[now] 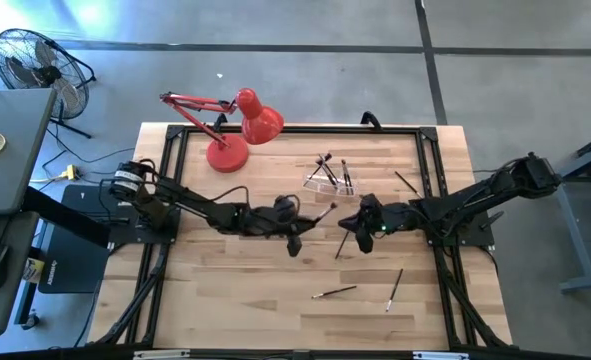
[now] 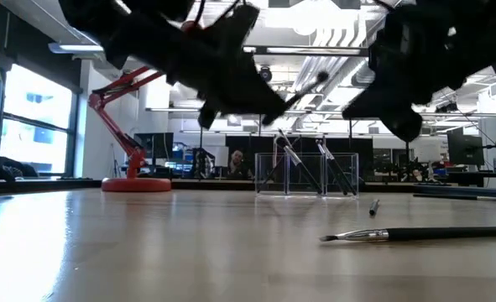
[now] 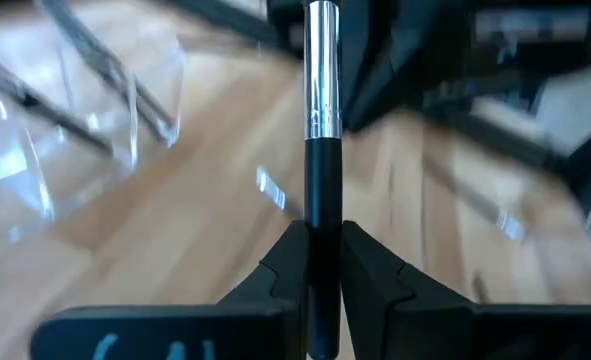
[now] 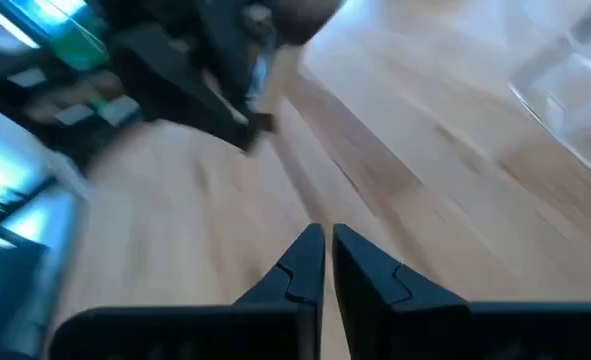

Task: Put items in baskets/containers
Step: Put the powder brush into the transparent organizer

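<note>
Clear holder (image 1: 327,178) carries perhaps four brushes (image 1: 344,174) (leaning).

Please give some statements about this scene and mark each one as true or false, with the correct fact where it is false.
1. The left tool grips a brush with a silver ferrule. True.
2. The clear holder is empty. False: several brushes already stand in it.
3. The red desk lamp stands on the table, at the far edge. True.
4. The right tool holds a brush. False: nothing shows between its fingers, which are nearly together.
5. Two brushes lie on the table at the near side. True.
6. Both arms rest on the tabletop. False: in the low view they hang above it.
</note>
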`<control>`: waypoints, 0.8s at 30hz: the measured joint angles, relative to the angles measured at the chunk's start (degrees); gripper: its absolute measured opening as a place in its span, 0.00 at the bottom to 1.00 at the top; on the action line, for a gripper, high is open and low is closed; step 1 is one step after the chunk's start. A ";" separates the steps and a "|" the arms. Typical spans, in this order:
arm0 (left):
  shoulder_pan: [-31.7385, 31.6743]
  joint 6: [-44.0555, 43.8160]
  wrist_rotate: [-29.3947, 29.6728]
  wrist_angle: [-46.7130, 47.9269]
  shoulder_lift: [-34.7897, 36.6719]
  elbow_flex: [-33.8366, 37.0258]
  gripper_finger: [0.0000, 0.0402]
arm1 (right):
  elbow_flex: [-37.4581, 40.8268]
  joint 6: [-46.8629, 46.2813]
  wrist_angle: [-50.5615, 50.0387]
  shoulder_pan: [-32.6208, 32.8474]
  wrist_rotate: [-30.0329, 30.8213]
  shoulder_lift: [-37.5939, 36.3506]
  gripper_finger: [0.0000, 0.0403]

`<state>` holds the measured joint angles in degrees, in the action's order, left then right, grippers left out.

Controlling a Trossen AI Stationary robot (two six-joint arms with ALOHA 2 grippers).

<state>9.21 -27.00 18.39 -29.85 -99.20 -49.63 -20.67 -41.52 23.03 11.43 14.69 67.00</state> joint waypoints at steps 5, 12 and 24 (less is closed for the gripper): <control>-1.00 0.12 1.33 -3.95 3.91 -0.09 0.08 | -0.02 2.75 11.15 -1.82 -2.26 -2.32 0.12; -1.86 -0.05 1.52 -7.88 6.94 -1.24 0.08 | -2.46 7.16 15.03 -4.78 -1.00 -5.31 0.25; -1.74 5.88 0.21 -2.08 5.67 -10.53 0.08 | -8.60 13.41 15.14 -7.75 -3.93 -5.20 0.34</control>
<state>7.47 -21.13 18.60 -31.93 -93.54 -60.15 -29.27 -28.12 38.17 3.68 10.76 61.80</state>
